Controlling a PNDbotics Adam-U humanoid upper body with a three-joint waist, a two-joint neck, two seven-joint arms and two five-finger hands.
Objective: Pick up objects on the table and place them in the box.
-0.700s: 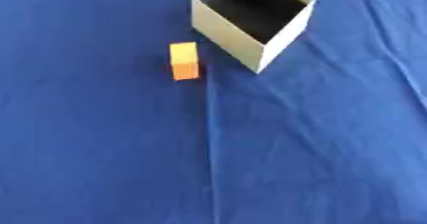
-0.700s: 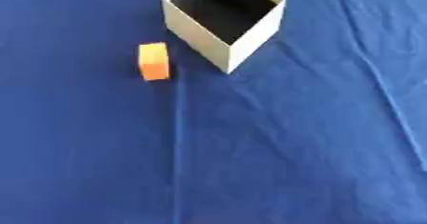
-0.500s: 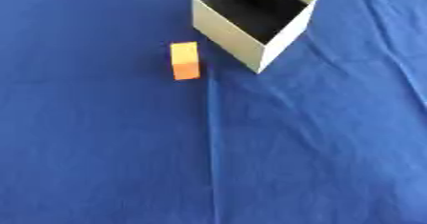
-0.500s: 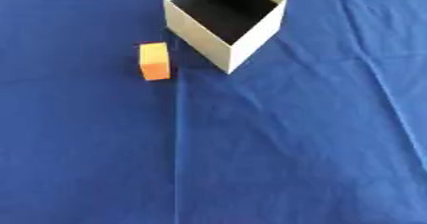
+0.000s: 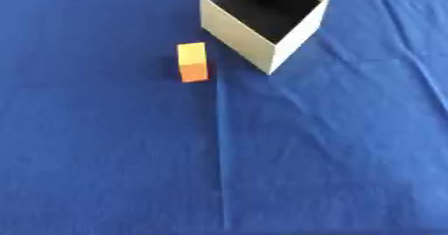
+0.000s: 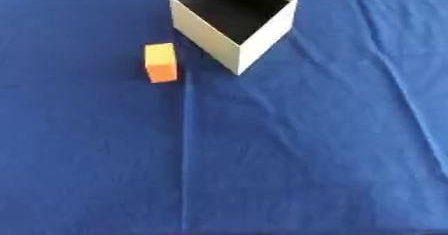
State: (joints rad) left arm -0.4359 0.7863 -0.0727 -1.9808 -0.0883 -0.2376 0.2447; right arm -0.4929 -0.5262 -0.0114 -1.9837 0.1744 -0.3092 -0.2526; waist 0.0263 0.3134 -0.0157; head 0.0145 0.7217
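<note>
A small orange block (image 5: 192,62) lies on the blue cloth, just left of an open cream box (image 5: 245,34) with a dark inside. The box stands at the far middle of the table, turned with one corner toward me. Nothing shows inside the box. Neither of my hands appears in either view.
The blue tablecloth (image 5: 262,169) covers the whole table, with a long crease running from the block toward the near edge and wrinkles at the right. A dark strip shows beyond the far edge at the top left.
</note>
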